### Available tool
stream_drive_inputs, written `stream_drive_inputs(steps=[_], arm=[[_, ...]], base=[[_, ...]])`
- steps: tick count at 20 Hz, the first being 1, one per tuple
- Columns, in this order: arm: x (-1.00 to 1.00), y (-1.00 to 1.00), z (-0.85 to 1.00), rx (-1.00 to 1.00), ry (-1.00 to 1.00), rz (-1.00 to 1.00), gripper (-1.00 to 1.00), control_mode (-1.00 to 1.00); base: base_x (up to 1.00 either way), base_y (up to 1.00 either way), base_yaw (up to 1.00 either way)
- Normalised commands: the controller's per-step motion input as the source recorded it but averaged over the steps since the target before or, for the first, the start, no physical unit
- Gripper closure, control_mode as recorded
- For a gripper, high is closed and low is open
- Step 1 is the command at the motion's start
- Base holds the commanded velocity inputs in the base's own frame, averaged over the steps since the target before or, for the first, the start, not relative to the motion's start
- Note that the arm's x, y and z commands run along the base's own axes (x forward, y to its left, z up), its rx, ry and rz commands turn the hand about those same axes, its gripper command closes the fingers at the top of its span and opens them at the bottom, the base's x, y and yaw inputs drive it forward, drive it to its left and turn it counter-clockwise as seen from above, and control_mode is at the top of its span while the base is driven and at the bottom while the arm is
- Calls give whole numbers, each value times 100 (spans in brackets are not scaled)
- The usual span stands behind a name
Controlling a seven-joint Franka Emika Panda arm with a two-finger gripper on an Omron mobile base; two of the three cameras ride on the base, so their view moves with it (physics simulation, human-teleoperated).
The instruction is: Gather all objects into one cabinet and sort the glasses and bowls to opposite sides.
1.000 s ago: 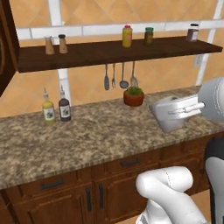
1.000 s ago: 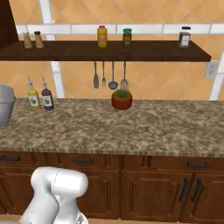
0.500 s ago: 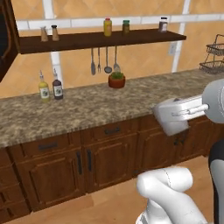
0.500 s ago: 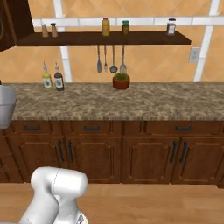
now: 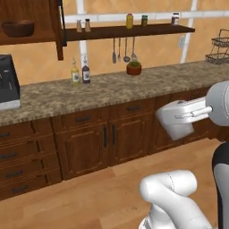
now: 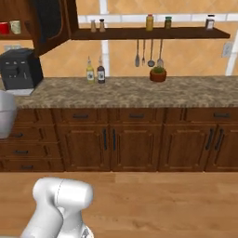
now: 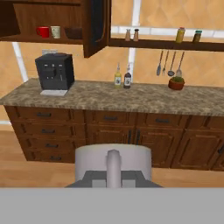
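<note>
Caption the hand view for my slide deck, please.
Hand holding a grey mug, facing the open cabinet with red cup, cream cup and bowl.

The cabinet (image 7: 52,22) hung above the left end of the counter (image 7: 109,98), its door (image 7: 97,26) swung open at its right side. On its shelf board stood a cup (image 7: 43,32), a second cup (image 7: 55,31) just right of it, and the bowl (image 7: 74,33) further right, near the door. Below the cabinet a coffee machine (image 7: 54,72) sat near the counter's left end. Right of the door ran a wall shelf (image 7: 166,43) carrying shakers (image 7: 131,34) and jars (image 7: 180,35). Two bottles (image 7: 122,77) stood at the counter's back edge, mid-length; utensils (image 7: 169,64) hung under the shelf, a plant pot (image 7: 176,83) beneath them. A mug (image 7: 113,164) was held before the counter's drawers.
</note>
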Motion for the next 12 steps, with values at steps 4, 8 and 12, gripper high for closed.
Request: stream_drive_inputs(steps=[4,8,12], arm=[[0,0,0,0,0,0,100,100],[0,0,0,0,0,0,100,100],[0,0,0,0,0,0,100,100]], base=[[-83,81,0],[-20,98,-2],[7,67,-1]])
